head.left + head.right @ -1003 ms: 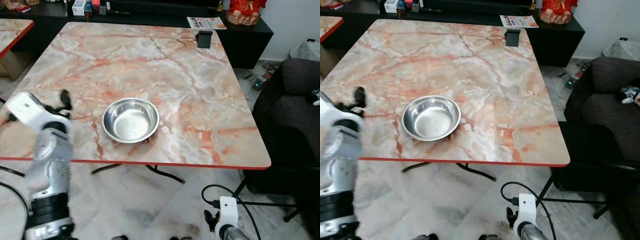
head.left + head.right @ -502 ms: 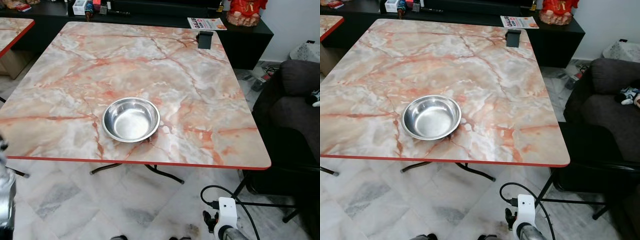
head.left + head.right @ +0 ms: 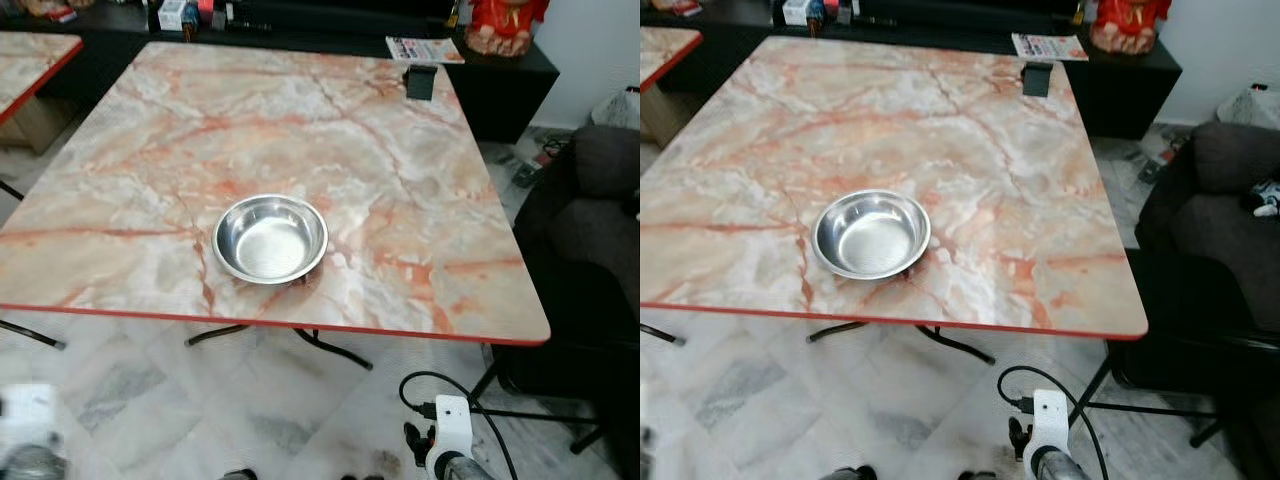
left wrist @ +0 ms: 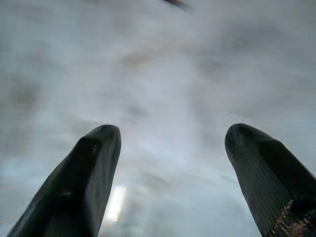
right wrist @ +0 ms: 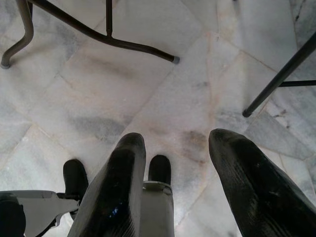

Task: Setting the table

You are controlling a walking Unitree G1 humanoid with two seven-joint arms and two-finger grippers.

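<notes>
— Since the steel bowl [image 3: 270,239] sits alone near the front edge of the marble table [image 3: 400,170], which step is this?

— After a placement, I'd judge. The left gripper [image 4: 168,173] hangs over blurred floor, fingers wide and empty; the right gripper [image 5: 173,182] hangs low over the floor tiles [image 5: 148,89], fingers also apart, holding nothing.

— Next?

— Probably bringing the left arm back to rest beside the right one.

Printed leaflet [image 3: 424,49] on the dark sideboard [image 3: 520,75]: lettering is seen but cannot be read.
Other readable text: none is seen.
</notes>
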